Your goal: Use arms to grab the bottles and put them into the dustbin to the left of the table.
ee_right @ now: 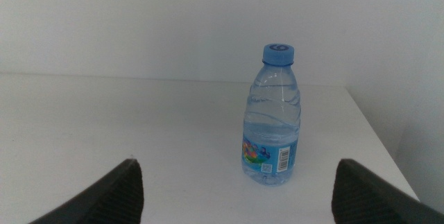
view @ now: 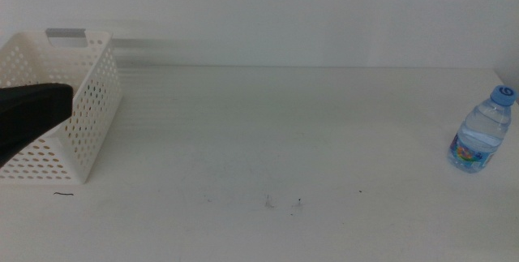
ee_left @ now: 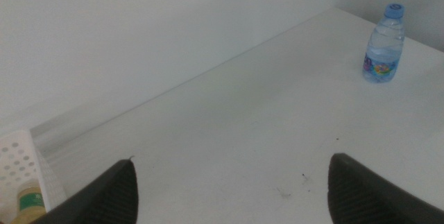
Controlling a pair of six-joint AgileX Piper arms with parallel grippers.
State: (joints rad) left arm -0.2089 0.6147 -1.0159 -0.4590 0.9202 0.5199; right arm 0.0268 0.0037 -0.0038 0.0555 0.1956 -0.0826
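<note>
The dustbin (view: 85,104), a white perforated basket, stands at the table's (view: 268,132) left end. My left arm (view: 32,114) reaches in from the left in front of it. In the left wrist view the left gripper (ee_left: 231,160) is open and holds nothing, with the dustbin's corner (ee_left: 17,156) beside one jaw. A yellow tea bottle (ee_left: 31,203) with a green label shows there, apparently inside the dustbin. The blue-capped water bottle (view: 484,130) stands upright at the far right, also (ee_left: 383,44). My right gripper (ee_right: 237,161) is open, a short way from this bottle (ee_right: 272,116).
A pale wall runs behind the table. A few dark specks (view: 284,203) mark the tabletop near the front middle. The table's right edge (ee_right: 378,137) lies close beside the water bottle. The right arm is outside the middle view.
</note>
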